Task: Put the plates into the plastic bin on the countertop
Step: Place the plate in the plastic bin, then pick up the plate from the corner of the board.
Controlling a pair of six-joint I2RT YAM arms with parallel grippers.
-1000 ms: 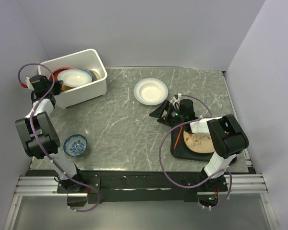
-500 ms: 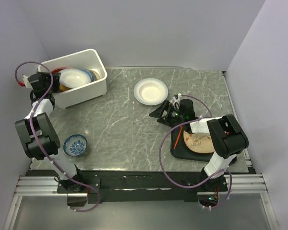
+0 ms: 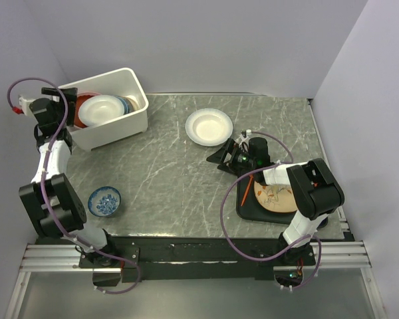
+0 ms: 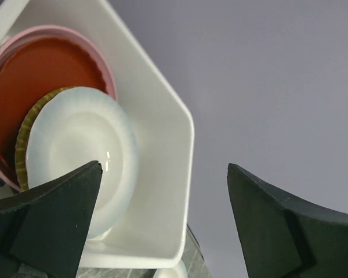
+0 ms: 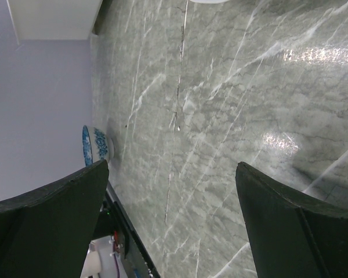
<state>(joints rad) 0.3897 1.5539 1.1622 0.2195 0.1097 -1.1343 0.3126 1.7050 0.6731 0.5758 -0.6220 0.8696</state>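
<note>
Overhead, the plastic bin [image 3: 120, 126] sits in the upper left of the frame on the countertop [image 3: 173, 173].

- Bin contents: a stack of plates. A white plate [image 3: 101, 108] lies on top, tilted. Edges of other plates peek out to its right, one blue and one tan.
- Left wrist view, lower left of frame: the same white plate lies over a woven yellow plate [image 4: 22, 139], of which only the rim shows. Behind these are a red-orange plate [image 4: 40, 69] and a pink plate [image 4: 52, 28] ringing it.
- Left gripper [image 4: 163, 168]: fingers spread wide, nothing between them. In the top view it hangs at the bin's left end, at the far left edge of the frame. No contact with any plate is visible.
- Second white plate [image 3: 209, 126]: upper centre of the top view, lying flat on the stone, well apart from the bin.
- Cream plate with twig drawing [image 3: 276, 197]: lower right, lying on a black tray [image 3: 253, 211]. A thin orange item [image 3: 247, 189] lies at the tray's left side, too small to identify.
- Right gripper [image 5: 172, 168]: fingers spread wide and empty. It sits low over bare countertop, between the loose white plate and the tray.
- Small blue-and-white bowl [image 3: 104, 201]: lower left of the top view, alone on the counter.
</note>
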